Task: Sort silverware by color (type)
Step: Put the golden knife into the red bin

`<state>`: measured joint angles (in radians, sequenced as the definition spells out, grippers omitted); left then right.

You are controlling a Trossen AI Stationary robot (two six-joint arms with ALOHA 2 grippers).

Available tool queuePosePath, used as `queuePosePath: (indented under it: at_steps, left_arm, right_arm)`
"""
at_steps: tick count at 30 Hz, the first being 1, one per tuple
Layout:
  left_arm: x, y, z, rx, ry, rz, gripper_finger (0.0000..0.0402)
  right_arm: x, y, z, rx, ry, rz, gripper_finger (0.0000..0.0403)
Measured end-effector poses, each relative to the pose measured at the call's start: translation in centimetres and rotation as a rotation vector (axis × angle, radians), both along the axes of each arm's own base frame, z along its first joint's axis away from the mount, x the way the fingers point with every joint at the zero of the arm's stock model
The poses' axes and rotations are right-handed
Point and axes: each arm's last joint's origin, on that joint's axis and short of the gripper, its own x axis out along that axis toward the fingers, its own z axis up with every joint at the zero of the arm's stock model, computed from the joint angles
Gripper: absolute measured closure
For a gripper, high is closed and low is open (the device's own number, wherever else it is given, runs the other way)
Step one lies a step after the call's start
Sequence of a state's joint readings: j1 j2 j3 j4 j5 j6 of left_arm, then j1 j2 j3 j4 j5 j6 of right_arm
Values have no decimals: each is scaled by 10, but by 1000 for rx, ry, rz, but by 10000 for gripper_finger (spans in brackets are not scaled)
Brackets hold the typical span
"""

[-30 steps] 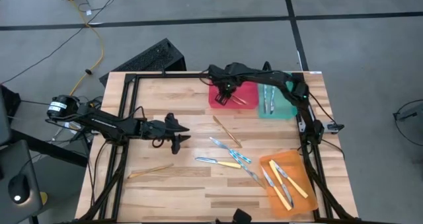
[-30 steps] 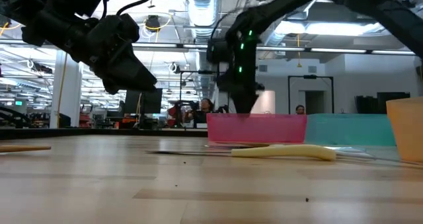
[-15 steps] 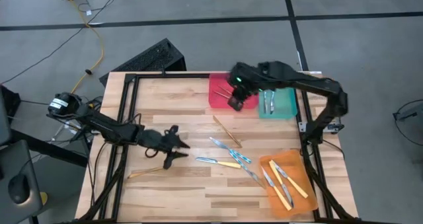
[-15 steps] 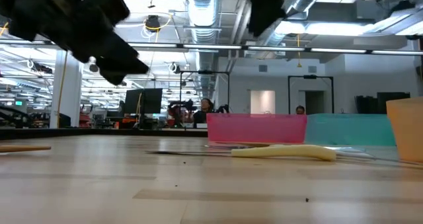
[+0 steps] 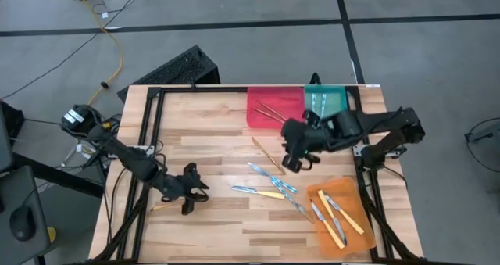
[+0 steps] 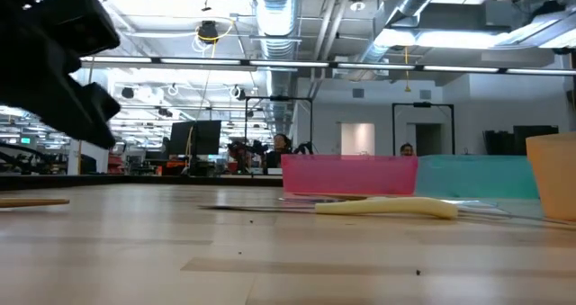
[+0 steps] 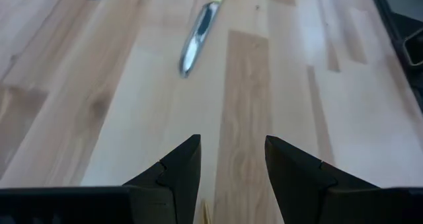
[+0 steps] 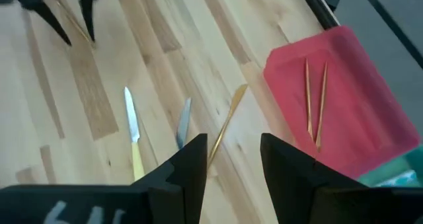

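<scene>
A wooden table (image 5: 203, 116) seen from above, with two dark robot arms over it. The left gripper (image 5: 190, 200) hangs low over the near left part of the table, fingers (image 7: 178, 168) apart and empty, just above a tan stick (image 5: 168, 205) lying there. The right gripper (image 5: 292, 162) sits over the table's middle right, fingers (image 8: 192, 159) apart and empty, beside another tan stick (image 5: 268, 155). Two more sticks (image 5: 269, 112) lie in the red tray (image 5: 262, 118) at the far edge, and blue-handled pieces (image 5: 319, 101) lie in the teal tray (image 5: 336, 101) next to it. On the bare wood near the centre lie a yellow-handled knife (image 5: 258, 192) and a blue-handled piece (image 5: 275, 179). The orange tray (image 5: 351, 195) at the near right holds several yellow-handled knives (image 5: 337, 222).
</scene>
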<state>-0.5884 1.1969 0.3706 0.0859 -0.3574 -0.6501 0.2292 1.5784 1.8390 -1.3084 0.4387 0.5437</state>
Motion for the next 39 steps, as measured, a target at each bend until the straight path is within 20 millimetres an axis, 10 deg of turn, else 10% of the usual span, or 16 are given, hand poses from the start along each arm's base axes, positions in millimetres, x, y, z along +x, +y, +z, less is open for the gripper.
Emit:
queuePosePath:
  at_steps: [14,34,39]
  left_arm:
    - [-27,-13,-8,159,1,128,251]
    - [-28,-36,-63,271,136,80,253]
    - [-27,-36,-69,282,142,115,304]
  right_arm:
    - [28,25,-39,-36,148,14,241]
    - [31,27,-43,-15,153,-14,241]
    - [30,29,-43,-15,152,-9,241]
